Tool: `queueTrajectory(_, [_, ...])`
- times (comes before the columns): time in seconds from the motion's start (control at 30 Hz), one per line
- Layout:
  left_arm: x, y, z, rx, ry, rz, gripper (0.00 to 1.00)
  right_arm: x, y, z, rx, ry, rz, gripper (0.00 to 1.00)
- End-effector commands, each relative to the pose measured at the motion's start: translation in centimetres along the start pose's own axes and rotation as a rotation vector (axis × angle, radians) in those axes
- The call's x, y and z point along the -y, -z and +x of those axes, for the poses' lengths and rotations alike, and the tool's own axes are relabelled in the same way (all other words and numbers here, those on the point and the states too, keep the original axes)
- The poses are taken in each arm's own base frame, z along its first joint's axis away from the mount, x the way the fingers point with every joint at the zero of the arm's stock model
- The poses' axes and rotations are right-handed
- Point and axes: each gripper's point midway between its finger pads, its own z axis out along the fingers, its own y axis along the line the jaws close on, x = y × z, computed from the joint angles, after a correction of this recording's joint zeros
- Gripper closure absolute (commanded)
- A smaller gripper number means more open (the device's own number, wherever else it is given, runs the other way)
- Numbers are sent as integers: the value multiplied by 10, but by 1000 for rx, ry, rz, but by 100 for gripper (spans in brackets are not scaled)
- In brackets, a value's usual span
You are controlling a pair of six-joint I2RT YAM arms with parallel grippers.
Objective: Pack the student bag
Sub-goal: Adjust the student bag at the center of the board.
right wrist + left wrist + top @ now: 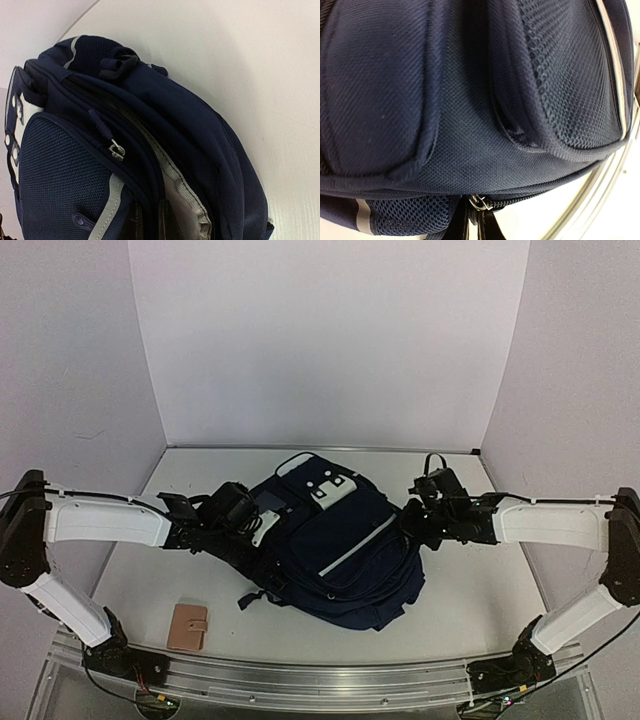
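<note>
**Item 1, backpack** (pixel 335 540). Dark navy, the largest thing on the bench (pixel 470 585). It lies flat at mid-bench between the two arms. White patches (pixel 335 490) sit at its far end and a pale grey stripe (pixel 356 544) runs aslant across the front. Its left flank is covered by the left arm in the overhead view, so we cannot trace its outline there.

**Item 2, left pincer** (pixel 476 229). Only the dark tips show, cut off by the lower edge of the wrist view. We see them closed tight at the backpack's seam, just under a metal zip pull (pixel 479 202). They pinch the backpack there. We cannot make out whether it is the pull's tab or the cloth.

**Item 3, right pincer** (pixel 151 224). It too is cropped at the bottom of its wrist view, where we see two dark tips. They are drawn together on the edge of the backpack, beside a strip of grey ribbed trim (pixel 182 192). A second zip pull (pixel 116 150) hangs free higher up the same side. From overhead this pincer touches the backpack's right side, and its tips are lost against the dark cloth.

**Item 4, tan wallet** (pixel 187 627). It has a snap tab and lies flat near the front left of the bench, well apart from the backpack. We cannot make out its contents or material.
</note>
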Motion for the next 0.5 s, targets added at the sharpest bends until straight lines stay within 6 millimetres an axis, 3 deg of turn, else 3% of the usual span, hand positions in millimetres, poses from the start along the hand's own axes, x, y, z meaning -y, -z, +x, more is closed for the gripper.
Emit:
queueTrajectory(0.0, [52, 10, 13, -76, -17, 138, 100, -1, 6, -25, 148, -117, 10, 100])
queueTrajectory(0.1, [54, 11, 13, -72, -17, 127, 100, -6, 5, -24, 143, -105, 3, 100])
queueTrajectory(0.2, [29, 13, 14, -26, 11, 27, 100, -21, 10, -23, 123, -36, -39, 95])
queueTrajectory(0.27, [19, 18, 11, -1, 59, 47, 100, -33, 18, -21, 99, 31, -87, 75])
queueTrajectory(0.37, [14, 27, 6, 32, 99, 84, 100, -40, 34, -13, 55, 100, -142, 35])
queueTrajectory(0.47, [9, 33, 2, 51, 120, 96, 100, -52, 54, 5, -23, 165, -226, 24])
